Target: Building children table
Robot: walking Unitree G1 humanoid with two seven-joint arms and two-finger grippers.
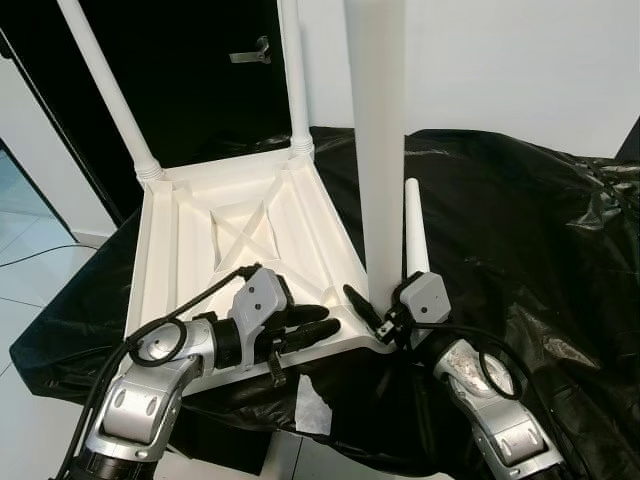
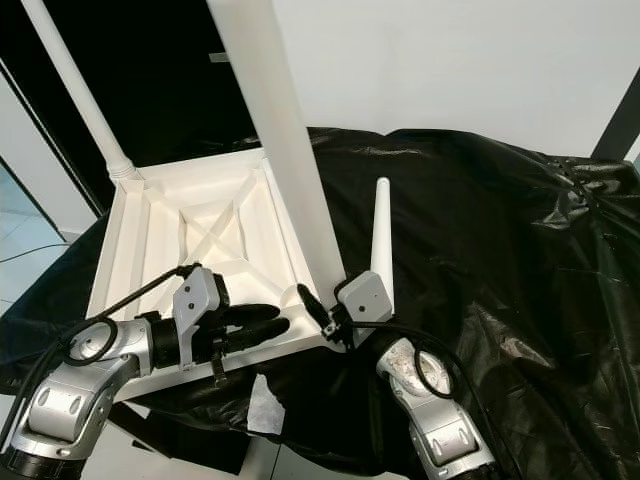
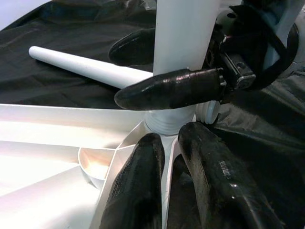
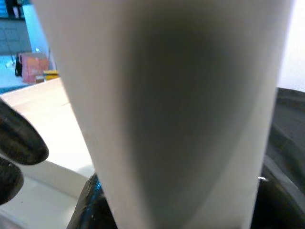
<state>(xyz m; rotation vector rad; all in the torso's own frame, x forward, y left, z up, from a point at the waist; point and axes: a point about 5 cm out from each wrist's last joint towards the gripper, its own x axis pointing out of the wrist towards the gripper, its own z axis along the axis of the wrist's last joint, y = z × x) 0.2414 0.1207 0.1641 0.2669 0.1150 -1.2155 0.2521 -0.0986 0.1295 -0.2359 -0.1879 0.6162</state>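
Note:
The white children's table (image 1: 165, 260) lies upside down on a black plastic sheet (image 1: 520, 230). Two legs (image 1: 105, 85) (image 1: 293, 70) stand up from its far corners. A third leg (image 1: 378, 130) stands upright in the near right corner socket, with my right gripper (image 1: 385, 305) shut on its base. One finger (image 3: 167, 90) crosses the front of the leg and the other sits behind it. My left gripper (image 1: 325, 322) hovers over the table's near rim just left of that corner, its fingers (image 3: 138, 191) open. A loose fourth leg (image 1: 414, 235) lies on the sheet beside the corner.
The sheet drapes over a low support and falls off at the near edge, where a white scrap (image 1: 312, 410) hangs. A dark door with a handle (image 1: 250, 52) is behind the table, a white wall to the right. Tiled floor (image 1: 30, 290) lies to the left.

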